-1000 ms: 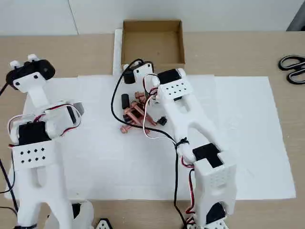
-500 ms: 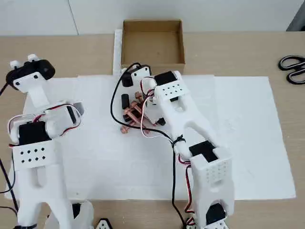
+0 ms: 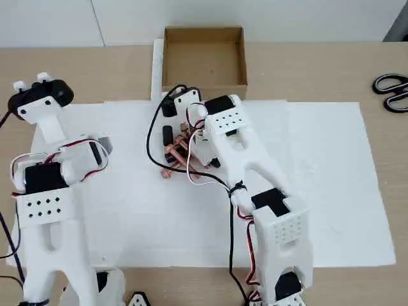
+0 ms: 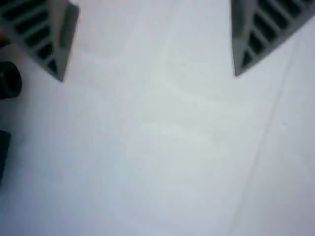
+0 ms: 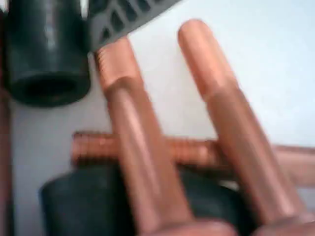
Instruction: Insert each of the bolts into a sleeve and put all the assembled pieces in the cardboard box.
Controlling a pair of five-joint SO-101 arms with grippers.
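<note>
Since a second ago, the right arm has been swung slightly to the left, so that the right gripper (image 3: 193, 141) is now carried lower over the pile of parts, while the left arm has been kept where it was. Whether the right jaws are parted or clenched cannot be told, and nothing is seen to be grasped in them. The left gripper (image 4: 148, 73) is held with its jaws released and wide apart, nothing between them, above bare white sheet (image 3: 319, 178) at the left side. Directly beneath the right gripper the copper bolts (image 5: 133, 128) are heaped loosely: two lie side by side across a third, and in the high view their long axes are seen to run mostly from far-left to near-right. One black sleeve (image 5: 47, 54) is stood just beside the bolts at the far-left edge of the pile, with its open bore turned toward the wrist camera; a second sleeve is partly buried under the crossed bolts. No bolt is yet seated in a sleeve. The pile is judged far closer to the right arm than to the left, so a pick is best made by closing across a bolt's shaft. The cardboard box (image 3: 204, 30) is set beyond the pile at the far edge of the sheet, with nothing in it. Scissors (image 3: 390, 89) lie on the desk (image 3: 319, 70) at the far right.
</note>
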